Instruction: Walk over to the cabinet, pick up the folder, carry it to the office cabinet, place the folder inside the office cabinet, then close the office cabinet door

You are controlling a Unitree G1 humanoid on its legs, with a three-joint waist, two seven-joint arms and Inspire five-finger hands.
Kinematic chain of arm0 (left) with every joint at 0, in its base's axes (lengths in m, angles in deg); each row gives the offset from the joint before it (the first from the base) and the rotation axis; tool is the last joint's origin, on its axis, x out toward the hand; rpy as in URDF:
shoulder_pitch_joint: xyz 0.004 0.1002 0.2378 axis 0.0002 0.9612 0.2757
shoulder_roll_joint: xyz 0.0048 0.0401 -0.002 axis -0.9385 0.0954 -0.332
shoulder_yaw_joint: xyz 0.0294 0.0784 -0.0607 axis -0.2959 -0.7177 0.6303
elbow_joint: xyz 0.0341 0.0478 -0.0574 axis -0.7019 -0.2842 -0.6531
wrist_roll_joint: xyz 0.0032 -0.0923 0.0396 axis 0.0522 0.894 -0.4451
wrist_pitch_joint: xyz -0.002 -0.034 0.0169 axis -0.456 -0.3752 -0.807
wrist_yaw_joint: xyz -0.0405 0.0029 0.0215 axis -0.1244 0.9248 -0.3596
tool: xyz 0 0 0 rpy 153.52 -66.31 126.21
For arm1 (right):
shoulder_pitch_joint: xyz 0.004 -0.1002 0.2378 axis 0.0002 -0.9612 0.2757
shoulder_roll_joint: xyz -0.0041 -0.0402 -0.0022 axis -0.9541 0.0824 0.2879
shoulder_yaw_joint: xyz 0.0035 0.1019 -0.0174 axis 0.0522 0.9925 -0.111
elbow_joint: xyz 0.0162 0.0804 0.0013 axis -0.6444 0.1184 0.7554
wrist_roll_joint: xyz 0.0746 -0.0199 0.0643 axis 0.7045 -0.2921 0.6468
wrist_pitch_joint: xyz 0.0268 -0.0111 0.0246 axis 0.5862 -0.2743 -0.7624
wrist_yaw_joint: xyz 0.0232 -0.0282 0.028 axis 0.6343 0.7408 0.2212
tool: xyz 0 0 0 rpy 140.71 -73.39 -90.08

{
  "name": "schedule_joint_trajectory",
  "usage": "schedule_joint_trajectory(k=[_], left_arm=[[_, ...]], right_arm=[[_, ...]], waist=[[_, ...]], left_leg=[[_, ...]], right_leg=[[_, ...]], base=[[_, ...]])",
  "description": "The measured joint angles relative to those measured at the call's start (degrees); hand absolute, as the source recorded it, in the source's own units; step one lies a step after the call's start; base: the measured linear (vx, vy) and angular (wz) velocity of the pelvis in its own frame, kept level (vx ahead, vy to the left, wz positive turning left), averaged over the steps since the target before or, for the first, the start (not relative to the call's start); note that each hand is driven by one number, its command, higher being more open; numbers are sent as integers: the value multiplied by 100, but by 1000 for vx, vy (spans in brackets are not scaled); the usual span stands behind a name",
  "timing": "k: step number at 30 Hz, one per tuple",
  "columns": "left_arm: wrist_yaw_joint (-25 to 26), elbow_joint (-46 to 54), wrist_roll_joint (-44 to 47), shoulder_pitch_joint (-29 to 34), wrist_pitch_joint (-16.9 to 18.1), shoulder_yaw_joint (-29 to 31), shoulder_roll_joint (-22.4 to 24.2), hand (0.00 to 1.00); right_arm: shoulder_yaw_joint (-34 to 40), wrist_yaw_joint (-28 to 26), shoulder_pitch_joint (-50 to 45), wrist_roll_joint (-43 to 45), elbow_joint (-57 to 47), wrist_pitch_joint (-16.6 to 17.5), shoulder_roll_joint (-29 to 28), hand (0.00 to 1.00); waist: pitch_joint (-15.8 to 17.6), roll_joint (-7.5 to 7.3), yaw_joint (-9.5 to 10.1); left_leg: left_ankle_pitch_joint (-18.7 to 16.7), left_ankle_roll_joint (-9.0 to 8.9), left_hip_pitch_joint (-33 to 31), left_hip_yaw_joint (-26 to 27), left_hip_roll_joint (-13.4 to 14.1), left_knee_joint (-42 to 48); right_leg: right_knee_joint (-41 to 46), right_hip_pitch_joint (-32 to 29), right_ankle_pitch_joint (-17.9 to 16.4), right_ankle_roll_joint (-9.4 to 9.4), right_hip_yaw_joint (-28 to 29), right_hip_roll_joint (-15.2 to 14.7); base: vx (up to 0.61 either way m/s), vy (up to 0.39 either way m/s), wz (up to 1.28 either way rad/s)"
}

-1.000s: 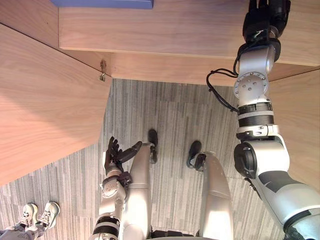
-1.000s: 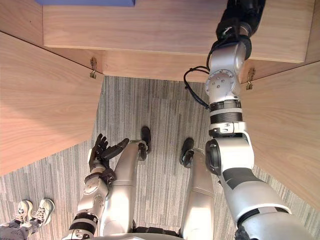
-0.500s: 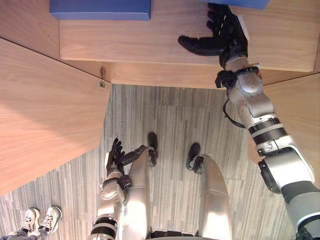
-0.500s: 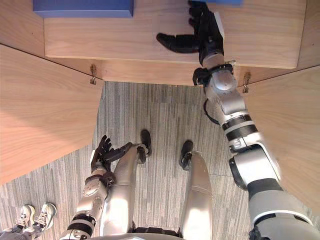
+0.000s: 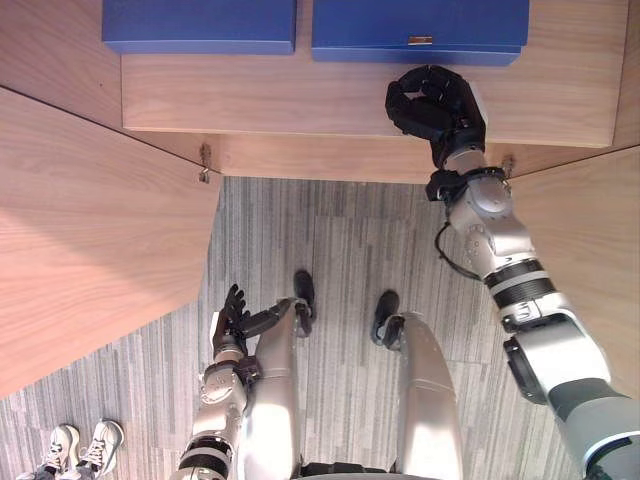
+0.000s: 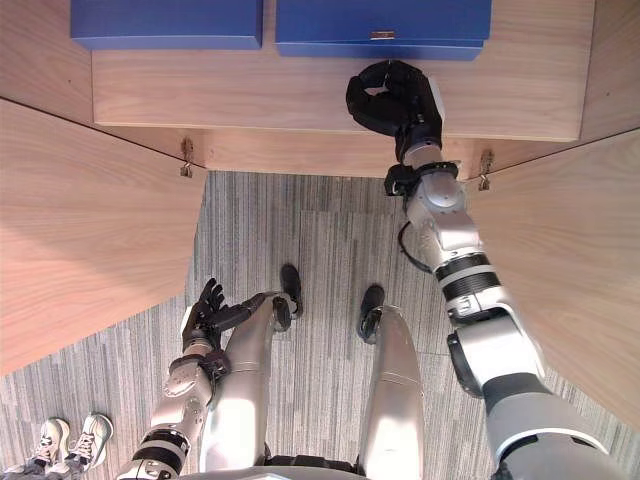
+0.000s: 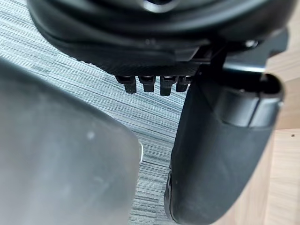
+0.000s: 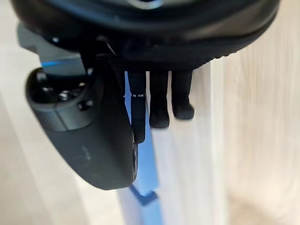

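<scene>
Two blue folders lie flat on the cabinet's wooden shelf (image 5: 260, 95): one at the left (image 5: 200, 22), one at the right (image 5: 420, 25) with a small metal tag on its near edge. My right hand (image 5: 437, 100) hovers over the shelf just in front of the right folder, apart from it, its fingers curled into a fist with nothing inside. The right wrist view has the curled fingers (image 8: 159, 101) with the blue folder (image 8: 145, 178) past them. My left hand (image 5: 232, 322) hangs low by my side with straight fingers (image 7: 150, 83), empty.
The cabinet's left door (image 5: 90, 220) and right door (image 5: 590, 250) both stand swung out toward me, flanking a strip of grey striped carpet (image 5: 340, 240). A person's pale shoes (image 5: 80, 445) stand at the lower left.
My right hand has drawn back from the right folder toward the shelf's front edge and curled its fingers from straight. The view has tilted, so more of both folders shows. The left hand stays put.
</scene>
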Motion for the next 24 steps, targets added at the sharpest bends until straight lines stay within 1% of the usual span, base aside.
schedule_joint_trajectory(k=[4, 8, 11, 15, 18, 21, 24], left_arm=[[28, -25, 55, -3, -19, 101, 24, 100], [140, -33, 189, -17, -20, 131, 48, 100], [188, -26, 232, -61, -12, 132, 44, 100], [287, -13, 279, -65, 17, 126, 89, 100], [301, 11, 280, -72, 33, 105, 105, 100], [354, 35, 278, -72, 63, 95, 108, 100], [352, 135, 278, -71, 96, 46, 148, 100]], right_arm=[[151, 246, 50, 128, -1, 2, -506, 0], [208, 505, 258, -17, 84, -9, -854, 0], [349, 697, 791, -279, 476, -32, -997, 0], [369, 959, 1419, -547, 1063, -49, -925, 0], [356, 1023, 1668, -567, 1318, -65, -812, 0], [348, 1078, 1708, -593, 1395, -71, -697, 0], [376, 1147, 1690, -531, 1433, -93, -418, 0]], waist=[[-24, -22, 2], [-25, -23, 21], [-28, -20, 25], [-30, -16, 73], [-31, -16, 95], [-32, -14, 117], [-33, -12, 163]], left_leg=[[0, 0, 3, 10, 24, -6], [1, 1, -26, 19, 24, -16], [30, 40, -135, 14, 12, -26], [112, 54, -199, -16, -65, -121], [192, 54, -221, -67, -127, -213], [290, 50, -221, -95, -169, -325], [421, 47, -221, -132, -229, -449]], right_leg=[[-9, -9, 0, -1, 0, 21], [-11, -48, 5, -8, 4, 20], [-11, -157, 25, -36, -4, 15], [-20, -209, 41, -36, -42, -44], [-74, -206, 58, -40, -109, -87], [-122, -201, 115, -56, -153, -111], [-179, -202, 172, -79, -209, -160]], base=[[-37, -49, -3], [-28, -45, -1], [-20, -21, 2], [-23, -31, 10], [-24, -33, 14], [-43, -40, 11], [-65, -34, 12]])
